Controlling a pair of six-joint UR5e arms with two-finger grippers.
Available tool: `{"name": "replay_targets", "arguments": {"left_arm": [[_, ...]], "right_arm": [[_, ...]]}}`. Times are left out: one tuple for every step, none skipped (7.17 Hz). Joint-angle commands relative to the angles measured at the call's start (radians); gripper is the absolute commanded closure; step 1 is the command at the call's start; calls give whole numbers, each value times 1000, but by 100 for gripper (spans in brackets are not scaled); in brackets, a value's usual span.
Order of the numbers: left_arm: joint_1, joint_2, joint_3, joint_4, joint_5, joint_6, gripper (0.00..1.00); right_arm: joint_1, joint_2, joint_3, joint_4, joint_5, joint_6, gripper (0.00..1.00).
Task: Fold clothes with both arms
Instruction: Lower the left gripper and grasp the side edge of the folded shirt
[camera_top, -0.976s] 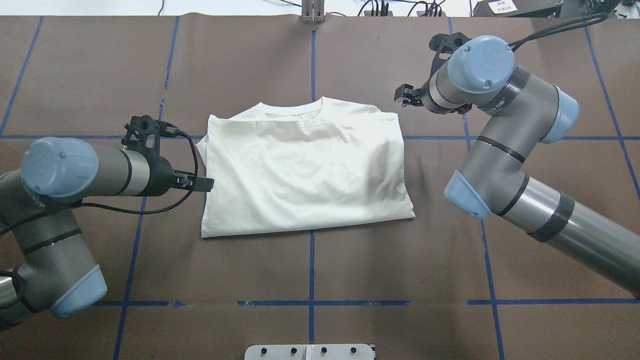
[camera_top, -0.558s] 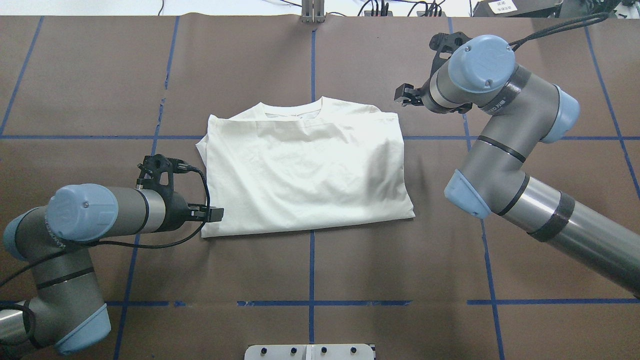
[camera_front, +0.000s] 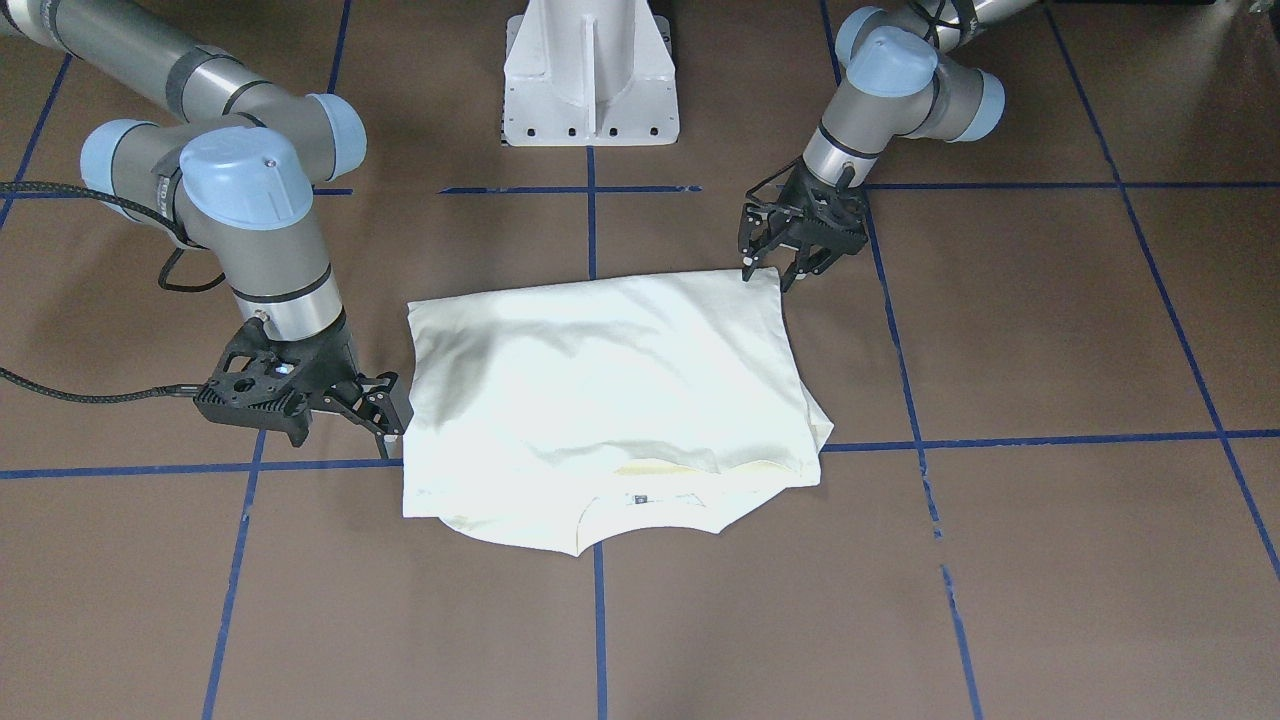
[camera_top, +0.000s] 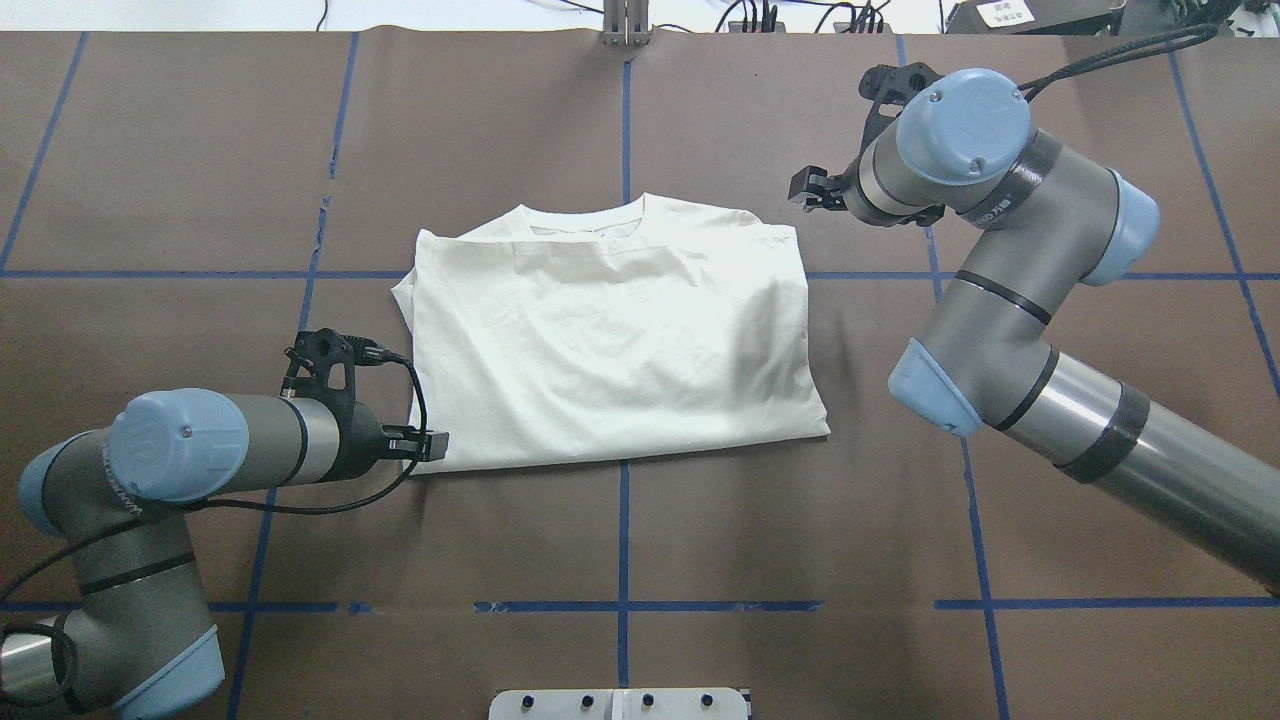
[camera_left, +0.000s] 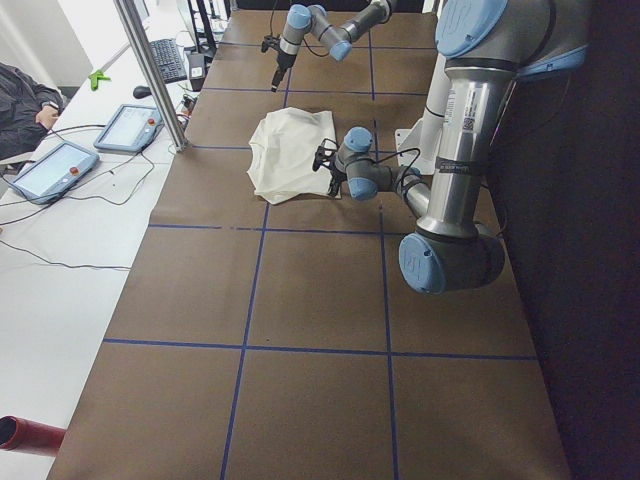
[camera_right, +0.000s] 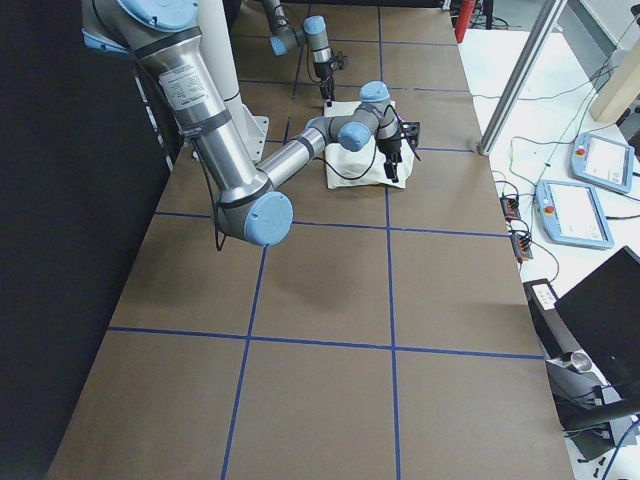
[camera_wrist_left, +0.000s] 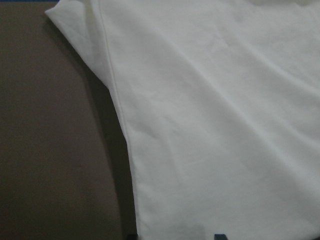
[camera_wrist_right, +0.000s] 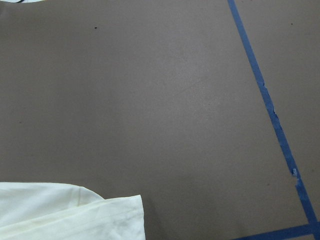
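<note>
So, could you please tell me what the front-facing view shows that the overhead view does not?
Only the front-facing view shows the white pedestal's upright column and the neck label. Only the overhead view shows cables and a grey bracket at the table's far edge. Both show the folded shirt, plain side up. Both also show the open left claw at its robot-side corner and the right claw near the diagonally opposite, collar-side corner.
</note>
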Motion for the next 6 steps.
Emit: {"name": "replay_targets", "arguments": {"left_arm": [[7,0,13,1,3,-1,46],[7,0,13,1,3,-2,57],[9,-1,12,1,4,-22,99],[9,0,10,1,26,-22,100],[9,14,4,1,26,-13,100],[4,32,-13,6,24,-2,100]], "right_arm": [[0,0,0,0,-2,0,0],[0,0,0,0,-2,1,0],[0,0,0,0,-2,1,0],[0,0,0,0,-2,0,0],[0,0,0,0,-3,3,0],[0,2,1,0,-3,10,0]]}}
